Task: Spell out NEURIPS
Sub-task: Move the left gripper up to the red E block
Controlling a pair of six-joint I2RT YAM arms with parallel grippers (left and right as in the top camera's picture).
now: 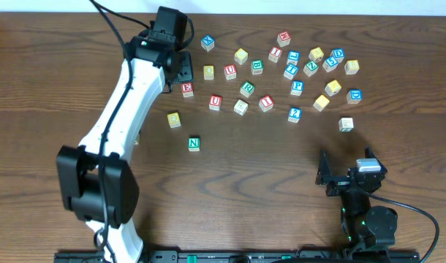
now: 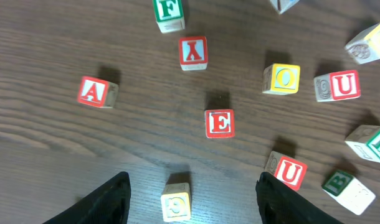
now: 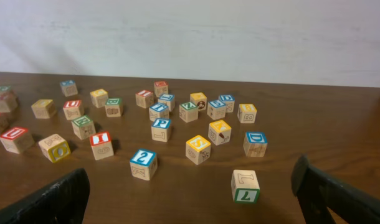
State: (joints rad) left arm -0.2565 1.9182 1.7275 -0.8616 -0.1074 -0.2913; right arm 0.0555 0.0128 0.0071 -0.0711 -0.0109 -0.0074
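Green N sits alone near the table's front. Red E lies just below my left gripper, which hovers open and empty above the table. Two red U cubes lie to the right of E. Green R, red I, blue P and yellow S stand scattered further right. My right gripper rests open at the front right.
A yellow cube with an unreadable letter lies on the table under the left fingers. Red A, red Y and yellow O surround E. A green 7 cube sits before the right gripper.
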